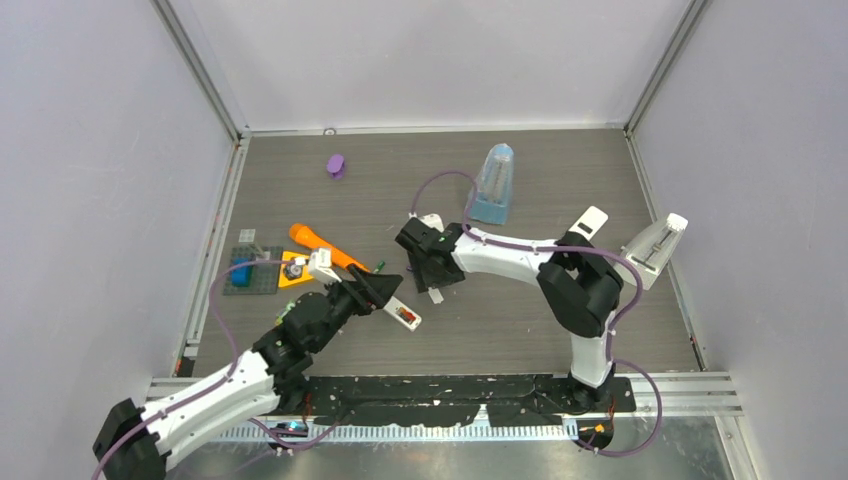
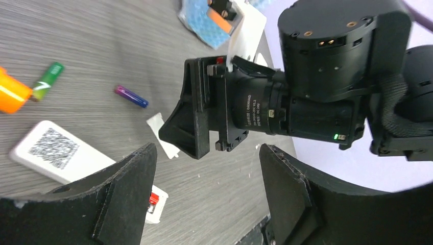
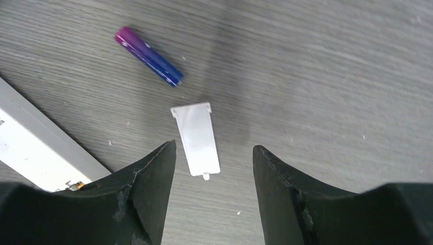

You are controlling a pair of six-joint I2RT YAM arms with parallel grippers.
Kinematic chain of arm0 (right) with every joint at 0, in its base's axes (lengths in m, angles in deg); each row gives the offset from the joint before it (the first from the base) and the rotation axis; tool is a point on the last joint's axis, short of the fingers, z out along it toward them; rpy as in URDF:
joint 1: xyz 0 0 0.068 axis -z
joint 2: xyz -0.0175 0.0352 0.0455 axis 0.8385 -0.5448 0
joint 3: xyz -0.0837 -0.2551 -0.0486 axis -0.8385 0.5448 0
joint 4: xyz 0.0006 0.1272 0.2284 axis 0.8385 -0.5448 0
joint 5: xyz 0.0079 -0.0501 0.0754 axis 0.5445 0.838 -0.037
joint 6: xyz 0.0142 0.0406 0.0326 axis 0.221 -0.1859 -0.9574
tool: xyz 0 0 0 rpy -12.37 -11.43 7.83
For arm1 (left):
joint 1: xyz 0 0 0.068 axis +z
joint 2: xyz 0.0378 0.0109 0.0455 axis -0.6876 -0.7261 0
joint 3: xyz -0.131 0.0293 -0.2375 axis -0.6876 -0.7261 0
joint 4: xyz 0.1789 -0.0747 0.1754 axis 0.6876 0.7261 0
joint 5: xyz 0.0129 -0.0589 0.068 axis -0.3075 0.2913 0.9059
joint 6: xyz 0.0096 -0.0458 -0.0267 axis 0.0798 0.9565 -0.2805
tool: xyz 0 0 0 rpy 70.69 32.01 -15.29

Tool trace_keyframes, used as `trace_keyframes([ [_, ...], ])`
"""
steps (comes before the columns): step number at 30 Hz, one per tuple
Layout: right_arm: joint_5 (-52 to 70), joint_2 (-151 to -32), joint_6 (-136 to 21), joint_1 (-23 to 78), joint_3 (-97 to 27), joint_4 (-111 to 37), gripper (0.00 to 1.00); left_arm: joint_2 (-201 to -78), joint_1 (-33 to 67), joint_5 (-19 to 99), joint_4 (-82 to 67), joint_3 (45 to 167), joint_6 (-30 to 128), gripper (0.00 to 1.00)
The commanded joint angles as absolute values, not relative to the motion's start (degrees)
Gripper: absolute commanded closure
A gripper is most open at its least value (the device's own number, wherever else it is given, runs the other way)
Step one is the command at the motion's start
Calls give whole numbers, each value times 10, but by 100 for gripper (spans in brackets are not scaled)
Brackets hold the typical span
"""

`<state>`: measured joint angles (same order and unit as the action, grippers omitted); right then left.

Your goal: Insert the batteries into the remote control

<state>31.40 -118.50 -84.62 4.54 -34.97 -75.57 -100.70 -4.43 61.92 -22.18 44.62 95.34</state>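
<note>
Left pincer (image 2: 208,148): spread wide, nothing between its tips; one finger overlaps the white remote (image 2: 56,150), contact unclear.
Right pincer (image 3: 213,148): spread, pointing down; a white battery cover (image 3: 196,138) lies flat between the tips, unpinched.
Surface: grey wood-grain table (image 1: 520,330).
Room: pale walls, metal corner posts.
Batteries: purple battery (image 3: 148,56), fading to blue, lies loose just beyond the cover; green battery (image 2: 48,79) lies farther off; red battery (image 2: 152,203) sits in the remote's open end.

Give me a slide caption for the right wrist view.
Right gripper open above the white battery cover, with a purple-blue battery and the remote beside it.
</note>
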Motion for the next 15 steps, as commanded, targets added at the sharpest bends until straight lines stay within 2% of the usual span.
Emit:
trace_keyframes([
  [1, 328, -1207, -765, 39, -396, -721, 37, -921, -45, 724, -122, 427, 960, 25],
  [8, 327, -1251, -734, 40, -429, -723, 33, -835, -45, 760, -65, 408, 975, 24],
  [15, 290, -1273, -739, 51, -429, -726, 40, -830, -45, 756, -59, 403, 983, 23],
])
